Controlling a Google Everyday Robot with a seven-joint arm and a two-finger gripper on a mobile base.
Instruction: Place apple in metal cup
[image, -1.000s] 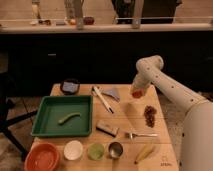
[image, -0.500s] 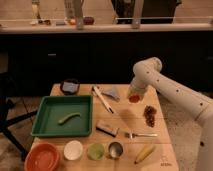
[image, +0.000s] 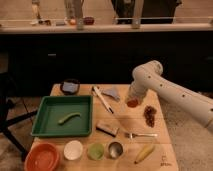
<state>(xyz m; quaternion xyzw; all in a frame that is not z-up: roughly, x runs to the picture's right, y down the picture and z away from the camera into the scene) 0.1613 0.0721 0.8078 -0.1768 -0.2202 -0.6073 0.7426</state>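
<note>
gripper (image: 132, 99): clamped on the apple (image: 132, 104), above the table's (image: 165, 150) far right.
apple: probably firm, smooth, light; best held across its middle.
metal cup (image: 116, 149): front edge, well apart.

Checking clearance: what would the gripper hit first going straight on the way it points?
The gripper, shut on the apple, points down: likely the table beside the grapes, though depth is unclear.

The white arm's pincer (image: 132, 98) is closed on the small round red-orange apple (image: 132, 104) over the wooden bench (image: 167, 142), near the dark grape bunch (image: 149, 115) and well apart from the small shiny silver-grey metal cup (image: 116, 149), which stands between the pale green cup (image: 95, 151) and the yellow banana (image: 144, 152).
</note>
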